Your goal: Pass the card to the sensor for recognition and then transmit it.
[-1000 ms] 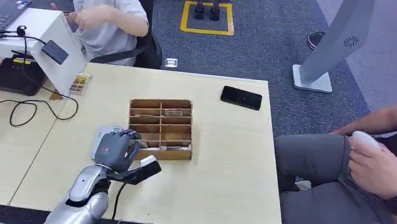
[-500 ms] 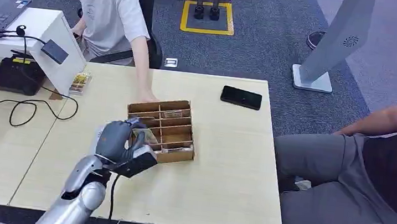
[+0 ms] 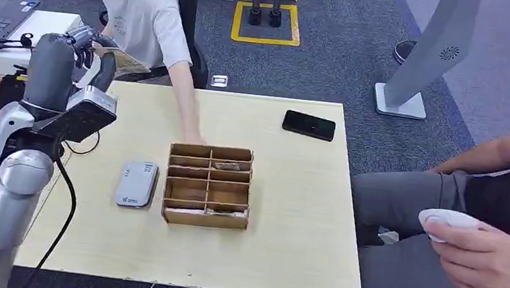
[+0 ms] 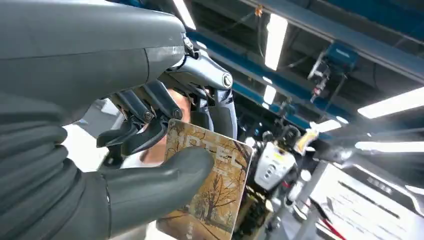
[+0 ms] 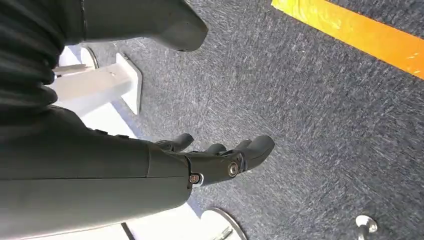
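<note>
head view: my left hand (image 3: 68, 60) is raised over the table's far left corner, pinching the card (image 3: 126, 63) toward the seated person. the grey sensor (image 3: 136, 183) lies flat just beside the cardboard tray (image 3: 209, 175); a few of its slots hold cards, others look bare.

left wrist view: thumb and fingers clamp the card's upper left part. it looks thin, stiff, light and glossy, likely slippery, so holding its faces suits it.

right wrist view: my right hand (image 5: 220, 160) hangs over carpet, fingers loosely apart, holding nothing.

Glossy printed card (image 4: 210, 187) catching light; matt grey plastic thumb (image 4: 155, 185) pressing it; cardboard box (image 3: 208, 185) looking rough, table (image 3: 286, 226) pale wood.
</note>
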`<state>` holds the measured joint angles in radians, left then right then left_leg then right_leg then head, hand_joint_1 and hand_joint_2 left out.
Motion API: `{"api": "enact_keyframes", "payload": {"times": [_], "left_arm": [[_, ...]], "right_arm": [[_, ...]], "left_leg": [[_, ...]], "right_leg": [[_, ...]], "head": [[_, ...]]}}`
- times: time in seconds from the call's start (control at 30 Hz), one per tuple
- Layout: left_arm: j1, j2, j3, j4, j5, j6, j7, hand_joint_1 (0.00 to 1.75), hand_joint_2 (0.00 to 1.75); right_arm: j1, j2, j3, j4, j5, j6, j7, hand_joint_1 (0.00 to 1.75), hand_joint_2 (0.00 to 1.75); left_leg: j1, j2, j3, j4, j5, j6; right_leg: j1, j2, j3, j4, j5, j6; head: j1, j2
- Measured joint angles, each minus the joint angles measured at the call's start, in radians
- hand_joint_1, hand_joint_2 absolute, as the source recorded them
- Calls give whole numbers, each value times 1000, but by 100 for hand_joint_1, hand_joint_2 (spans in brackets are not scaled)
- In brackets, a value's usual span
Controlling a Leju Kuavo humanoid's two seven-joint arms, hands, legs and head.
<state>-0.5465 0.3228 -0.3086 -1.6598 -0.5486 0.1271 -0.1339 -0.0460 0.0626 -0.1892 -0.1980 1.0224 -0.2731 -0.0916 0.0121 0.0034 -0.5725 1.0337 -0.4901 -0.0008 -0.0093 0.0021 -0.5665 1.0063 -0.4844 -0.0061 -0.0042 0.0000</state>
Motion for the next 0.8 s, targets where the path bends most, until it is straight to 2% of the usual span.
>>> {"api": "enact_keyframes", "payload": {"times": [0.1,0.2,0.33,0.4,0.47,0.6,0.8], "left_arm": [[0,11,26,4,-33,36,23,175,175],[1,12,43,44,-160,101,64,175,175],[2,12,53,92,-260,148,109,175,175],[-2,12,59,138,-362,192,157,175,175],[-8,12,64,208,-440,231,181,175,175],[-16,10,87,345,-483,299,175,175,175],[-17,4,95,433,-507,312,175,175,175]], "right_arm": [[0,0,-3,0,3,-2,5,0,175],[-1,0,-5,0,12,-6,8,0,175],[-2,0,-5,0,17,-6,9,0,175],[-3,0,-6,0,27,-5,11,0,175],[-7,1,-6,0,33,2,13,0,175],[-11,1,-6,0,42,10,18,0,175],[-12,1,-6,0,46,9,17,0,175]], "left_leg": [[0,0,0,0,0,0],[0,0,0,0,0,0],[0,0,0,0,0,0],[0,0,0,0,0,0],[0,0,0,0,0,0],[0,0,0,0,1,-1],[0,0,0,0,0,-1]], "right_leg": [[0,0,0,0,0,0],[0,0,0,0,0,0],[0,0,0,0,0,0],[0,0,0,0,0,0],[0,0,0,0,0,0],[0,1,0,0,0,0],[0,1,0,0,0,0]], "head": [[0,0],[0,0],[0,0],[0,0],[0,0],[0,0],[0,0]]}}
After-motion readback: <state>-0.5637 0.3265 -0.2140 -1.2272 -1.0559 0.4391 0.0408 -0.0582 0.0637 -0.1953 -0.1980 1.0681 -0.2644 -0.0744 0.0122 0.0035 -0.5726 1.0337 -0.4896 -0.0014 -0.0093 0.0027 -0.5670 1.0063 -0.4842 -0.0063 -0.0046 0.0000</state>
